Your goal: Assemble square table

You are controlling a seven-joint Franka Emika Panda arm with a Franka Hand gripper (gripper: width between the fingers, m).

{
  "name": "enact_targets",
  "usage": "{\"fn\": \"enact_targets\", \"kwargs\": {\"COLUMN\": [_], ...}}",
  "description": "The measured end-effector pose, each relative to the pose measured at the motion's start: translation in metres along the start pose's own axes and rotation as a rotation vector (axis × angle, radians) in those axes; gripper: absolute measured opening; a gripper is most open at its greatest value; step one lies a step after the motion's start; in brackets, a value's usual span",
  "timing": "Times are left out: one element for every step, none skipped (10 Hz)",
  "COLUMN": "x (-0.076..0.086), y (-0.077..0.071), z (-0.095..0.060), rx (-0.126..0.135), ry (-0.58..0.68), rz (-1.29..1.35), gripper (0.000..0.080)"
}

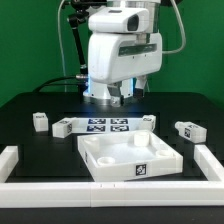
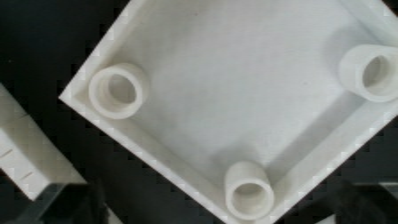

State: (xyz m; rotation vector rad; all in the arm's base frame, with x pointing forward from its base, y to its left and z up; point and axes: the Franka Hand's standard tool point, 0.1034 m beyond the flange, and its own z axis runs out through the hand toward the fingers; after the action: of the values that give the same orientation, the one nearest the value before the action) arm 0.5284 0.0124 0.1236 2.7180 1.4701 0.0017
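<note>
The square table top, a white tray with a raised rim and a tag on its front wall, lies upside down in the middle of the black table. The wrist view looks straight down into the table top, showing three round sockets, one of them between my fingers. Small white tagged legs lie apart: two at the exterior view's left, one behind the top, one at the right. My gripper hangs open above the top's back part, holding nothing.
The marker board lies flat behind the table top. A low white border rail runs along the left, the front and the right. A white strip shows at the wrist view's edge.
</note>
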Motion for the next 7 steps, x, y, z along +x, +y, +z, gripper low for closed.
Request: {"fn": "enact_targets", "kwargs": {"x": [0.0, -0.001, -0.008, -0.023, -0.03, -0.034, -0.038], "y": [0.0, 0.0, -0.004, -0.017, -0.027, -0.034, -0.04], "z": [0.0, 0.001, 0.007, 0.024, 0.037, 0.048, 0.057], "rx": [0.0, 0.0, 0.015, 0.064, 0.104, 0.117, 0.118], "ry": [0.0, -0.002, -0.01, -0.038, -0.066, -0.062, -0.051], "rz": [-0.001, -0.06, -0.171, -0.243, -0.28, -0.346, -0.427], "gripper": [0.065, 0.065, 0.065, 0.065, 0.065, 0.065, 0.065]}}
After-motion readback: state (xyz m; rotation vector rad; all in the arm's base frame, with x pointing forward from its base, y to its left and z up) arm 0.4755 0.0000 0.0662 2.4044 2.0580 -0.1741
